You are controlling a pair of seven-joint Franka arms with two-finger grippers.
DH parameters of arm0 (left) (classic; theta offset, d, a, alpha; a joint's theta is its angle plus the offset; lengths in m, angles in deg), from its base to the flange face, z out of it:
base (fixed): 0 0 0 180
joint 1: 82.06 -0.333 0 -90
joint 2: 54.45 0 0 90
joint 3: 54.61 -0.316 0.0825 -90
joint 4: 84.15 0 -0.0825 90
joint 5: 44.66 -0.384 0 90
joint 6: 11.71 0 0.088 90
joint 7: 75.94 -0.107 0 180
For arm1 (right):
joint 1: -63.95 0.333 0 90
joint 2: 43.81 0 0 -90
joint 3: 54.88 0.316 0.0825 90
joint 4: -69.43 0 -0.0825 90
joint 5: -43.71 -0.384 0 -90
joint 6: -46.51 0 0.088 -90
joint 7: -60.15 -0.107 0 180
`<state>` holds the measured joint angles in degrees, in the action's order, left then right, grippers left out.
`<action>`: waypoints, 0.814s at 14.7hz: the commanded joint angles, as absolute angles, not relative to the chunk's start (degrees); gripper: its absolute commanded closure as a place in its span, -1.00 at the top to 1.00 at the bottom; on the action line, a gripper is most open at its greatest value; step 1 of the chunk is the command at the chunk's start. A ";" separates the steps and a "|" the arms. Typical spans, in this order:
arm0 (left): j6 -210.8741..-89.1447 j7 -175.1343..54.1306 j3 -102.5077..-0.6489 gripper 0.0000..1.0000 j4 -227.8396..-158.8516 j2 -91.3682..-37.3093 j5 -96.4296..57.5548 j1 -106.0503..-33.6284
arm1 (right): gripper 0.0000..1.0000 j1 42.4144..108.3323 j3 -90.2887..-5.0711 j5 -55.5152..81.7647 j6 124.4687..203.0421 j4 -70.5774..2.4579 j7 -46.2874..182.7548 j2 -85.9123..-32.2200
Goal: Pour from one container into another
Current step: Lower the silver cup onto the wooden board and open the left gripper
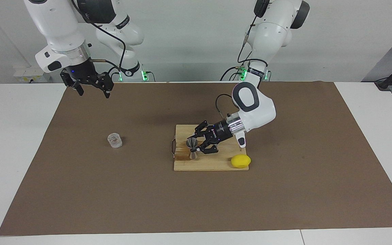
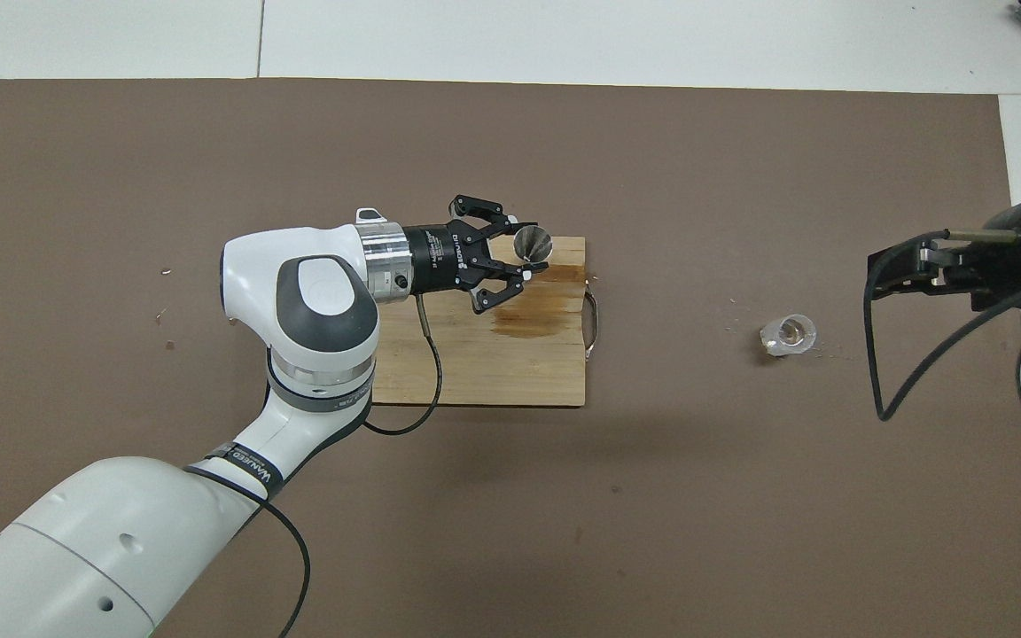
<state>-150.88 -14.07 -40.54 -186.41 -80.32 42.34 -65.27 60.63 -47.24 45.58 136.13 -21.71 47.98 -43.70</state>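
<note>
Overhead view, left tool (image 2: 519,263) clamped on upright jigger (image 2: 532,241), right tool (image 1: 92,89) wide open, writing unreadable.

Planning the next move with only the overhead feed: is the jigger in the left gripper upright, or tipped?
Observer: Upright; the left gripper holds the jigger at its waist, low over the cutting board.
Operator: Anything hidden under that arm?
Observer: Yes, a lemon on the board's corner toward the left arm's end.
Operator: And the other arm's height?
Observer: The right gripper hangs open, well above the mat, clear of the glass tumbler.
</note>
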 commanded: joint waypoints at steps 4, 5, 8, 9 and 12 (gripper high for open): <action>-154.54 -13.81 -40.90 -1.00 -188.65 -79.50 45.94 -64.04 | 0.99 60.34 -46.88 46.00 136.07 -22.59 46.97 -42.58; -155.06 -13.81 -40.90 -1.00 -188.65 -79.50 47.78 -63.69 | 0.99 60.78 -46.88 46.00 136.07 -22.59 46.96 -42.58; -155.94 -13.98 -40.90 -1.00 -188.56 -79.50 49.82 -63.25 | 0.99 60.96 -46.88 45.82 136.07 -22.59 47.14 -42.58; -155.94 -14.07 -40.90 -1.00 -188.56 -79.59 49.73 -63.16 | 0.99 60.96 -46.88 45.82 135.98 -22.68 47.14 -42.58; -156.12 -15.21 -40.98 -1.00 -188.56 -79.59 49.64 -62.28 | 0.99 60.61 -46.88 45.82 135.54 -22.68 47.23 -42.58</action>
